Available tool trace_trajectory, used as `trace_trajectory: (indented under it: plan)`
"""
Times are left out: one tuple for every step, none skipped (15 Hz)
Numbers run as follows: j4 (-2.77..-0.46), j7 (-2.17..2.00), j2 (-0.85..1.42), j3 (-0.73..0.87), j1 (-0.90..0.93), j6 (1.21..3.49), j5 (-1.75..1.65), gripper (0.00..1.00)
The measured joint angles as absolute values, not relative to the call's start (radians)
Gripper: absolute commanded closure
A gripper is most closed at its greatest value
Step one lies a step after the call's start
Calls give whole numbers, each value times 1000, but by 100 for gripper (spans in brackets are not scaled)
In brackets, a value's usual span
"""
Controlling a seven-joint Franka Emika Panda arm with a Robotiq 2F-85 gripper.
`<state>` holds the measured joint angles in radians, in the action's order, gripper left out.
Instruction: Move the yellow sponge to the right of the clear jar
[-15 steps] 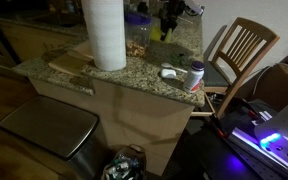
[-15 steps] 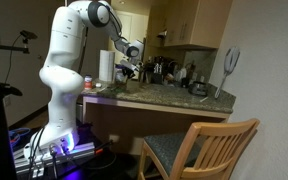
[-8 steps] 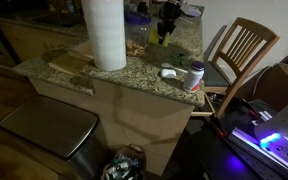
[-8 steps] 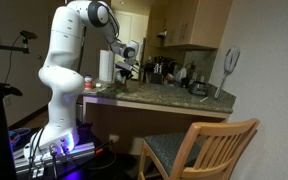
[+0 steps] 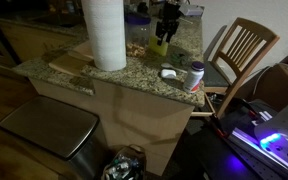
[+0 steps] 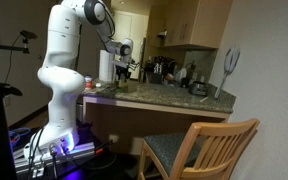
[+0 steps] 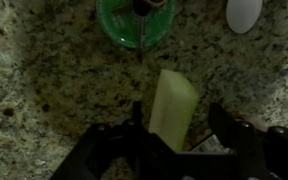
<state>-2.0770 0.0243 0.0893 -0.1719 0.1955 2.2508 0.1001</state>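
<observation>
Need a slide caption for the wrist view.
Wrist view: yellow sponge framed by the claw over a speckled granite counter, green round object beyond.

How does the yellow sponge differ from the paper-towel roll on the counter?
The paper-towel roll is a tall white cylinder; the yellow sponge is a small, flat yellow-green block. The roll stands free and upright; the sponge sits between the fingers of the tool. Both are over the granite counter.

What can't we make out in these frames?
- Wrist view: yellow sponge, lower end hidden behind the gripper; contact with the fingers unclear.
- Wrist view: green round object, cut off by the top edge.
- Exterior view: clear jar, small and dim.
</observation>
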Motion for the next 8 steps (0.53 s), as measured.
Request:
trace_trajectory:
  plan:
    - [-2080,7,76,-173,198,2250,89,0]
    - [-2082,-8,60,-174,199,2249,82,0]
    - [-2083,-20,41,-173,199,2248,80,0]
    - [-2084,-31,15,-172,198,2243,79,0]
    - [-2084,-43,-16,-170,197,2233,79,0]
    - [-2085,-60,-54,-167,195,2218,79,0]
    - [-2086,-78,-97,-163,190,2199,78,0]
    - [-2091,-91,-132,-152,181,2192,72,0]
